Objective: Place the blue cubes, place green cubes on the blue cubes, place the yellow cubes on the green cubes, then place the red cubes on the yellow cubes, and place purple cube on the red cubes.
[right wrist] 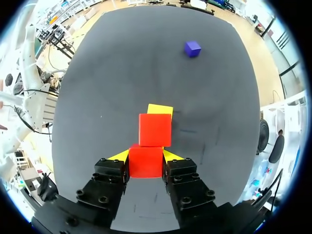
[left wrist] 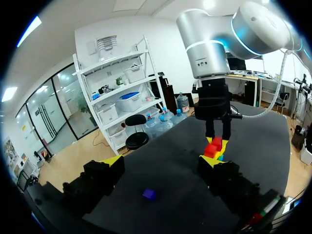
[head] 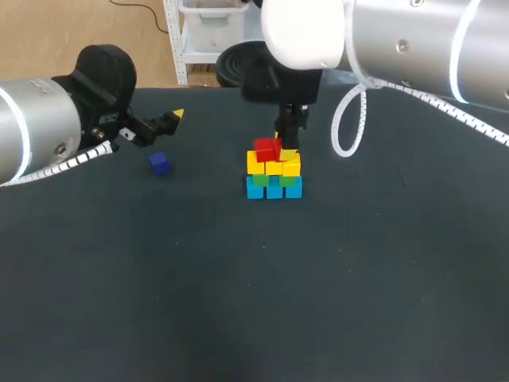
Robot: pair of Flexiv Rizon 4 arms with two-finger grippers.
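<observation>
At the table's middle stands a stack: a row of blue cubes (head: 274, 189), green cubes (head: 261, 180) on them, then yellow cubes (head: 274, 165). One red cube (head: 265, 149) rests on the yellow layer. My right gripper (right wrist: 145, 157) hangs over the stack, shut on a second red cube (right wrist: 145, 162) right beside the first red cube (right wrist: 155, 129); a yellow cube (right wrist: 160, 109) shows past it. The purple cube (head: 160, 163) lies alone to the stack's left. My left gripper (head: 171, 119) is open and empty, behind and beside the purple cube (left wrist: 149, 194).
The dark table (head: 238, 302) carries nothing else. My right arm's white cable (head: 347, 127) loops down just right of the stack. The table's back edge (head: 207, 87) runs close behind both grippers.
</observation>
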